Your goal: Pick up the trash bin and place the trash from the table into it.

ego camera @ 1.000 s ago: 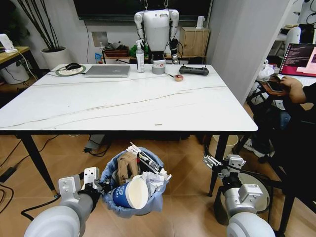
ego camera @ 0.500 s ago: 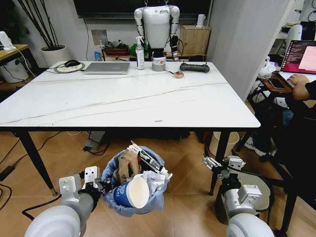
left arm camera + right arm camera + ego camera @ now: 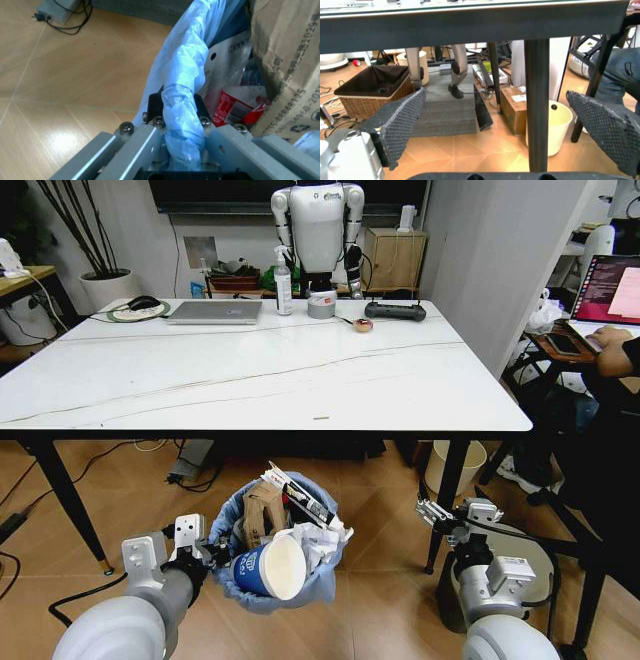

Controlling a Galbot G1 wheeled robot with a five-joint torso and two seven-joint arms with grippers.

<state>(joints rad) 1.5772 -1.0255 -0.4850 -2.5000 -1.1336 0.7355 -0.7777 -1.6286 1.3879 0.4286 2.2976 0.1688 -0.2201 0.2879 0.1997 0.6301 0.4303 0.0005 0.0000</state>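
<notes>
While left pincer (image 3: 182, 123) grips trash bin (image 3: 268, 598), table (image 3: 260, 380) overhead.

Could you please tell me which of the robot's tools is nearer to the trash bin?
The left. The left tool is shut on the bag-lined rim of the trash bin, holding it below the table. The right tool hangs open and empty beside the table leg, apart from the bin.

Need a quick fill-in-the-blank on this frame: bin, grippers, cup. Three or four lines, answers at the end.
1. The left gripper is shut on the trash bin's ____ rim.
2. The blue paper cup lies ____ the trash bin.
3. The right gripper hangs below the table edge with its jaws ____.
4. The trash bin is held ____ the table.

Missing words: bag-covered; in; open; below
</notes>
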